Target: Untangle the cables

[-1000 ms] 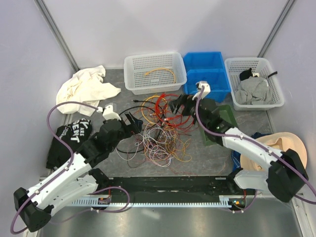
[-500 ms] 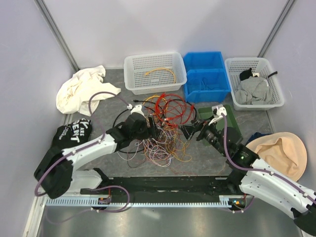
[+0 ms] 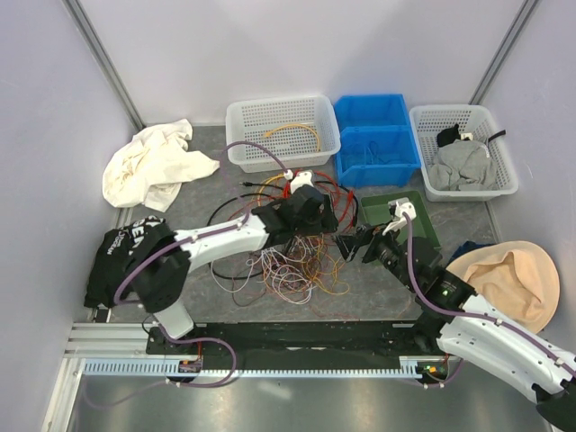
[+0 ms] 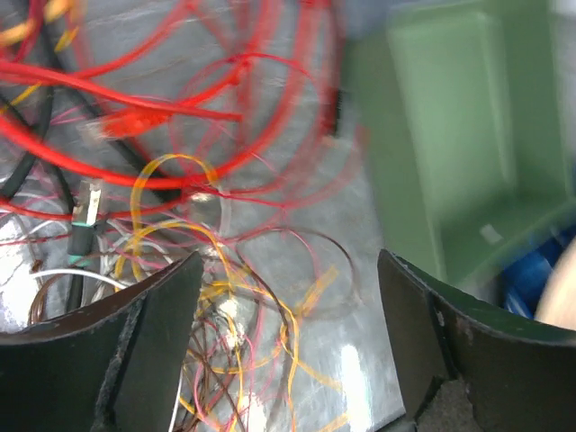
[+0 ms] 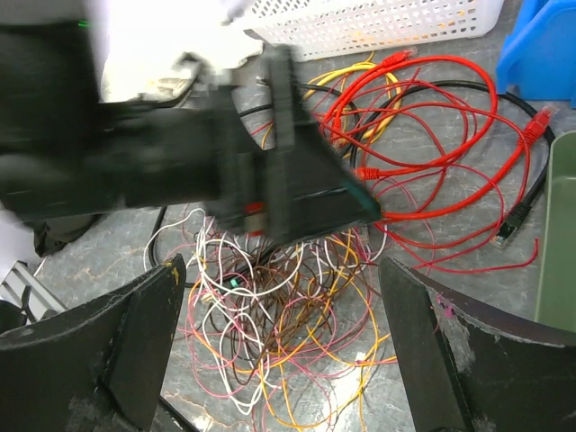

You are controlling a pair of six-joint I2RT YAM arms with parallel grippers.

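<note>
Overhead, left pincer (image 3: 326,219) and right pincer (image 3: 348,242) gape (both empty) above the cables (image 3: 292,263); green bin (image 3: 425,225) just beside.

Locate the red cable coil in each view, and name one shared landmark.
Top external: red cable coil mid-picture, partly hidden.
Left wrist: red cable coil upper left, blurred.
Right wrist: red cable coil upper right.
Shared landmark: green tray, right of it in every view.
</note>
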